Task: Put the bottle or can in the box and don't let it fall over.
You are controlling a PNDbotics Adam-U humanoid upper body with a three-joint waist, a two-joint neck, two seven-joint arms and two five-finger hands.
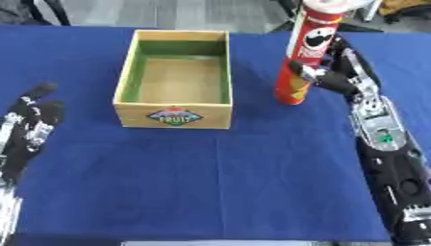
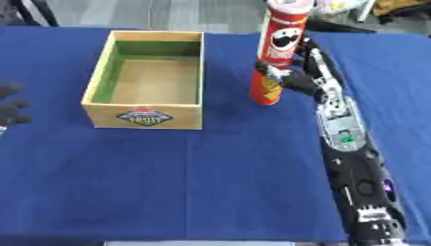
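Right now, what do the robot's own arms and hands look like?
Both are mostly black. The right hand has black fingers with silver metal parts, and the forearm behind it carries a silver-grey panel with a small green mark. The left hand is black with small white and silver details.

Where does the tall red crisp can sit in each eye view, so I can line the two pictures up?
Left eye view: the tall red crisp can stands upright right of centre near the top, held by the right hand.
Right eye view: the same can shows closer to centre, near the top.
Shared landmark: the open wooden box with green inner walls, to the can's left in both.
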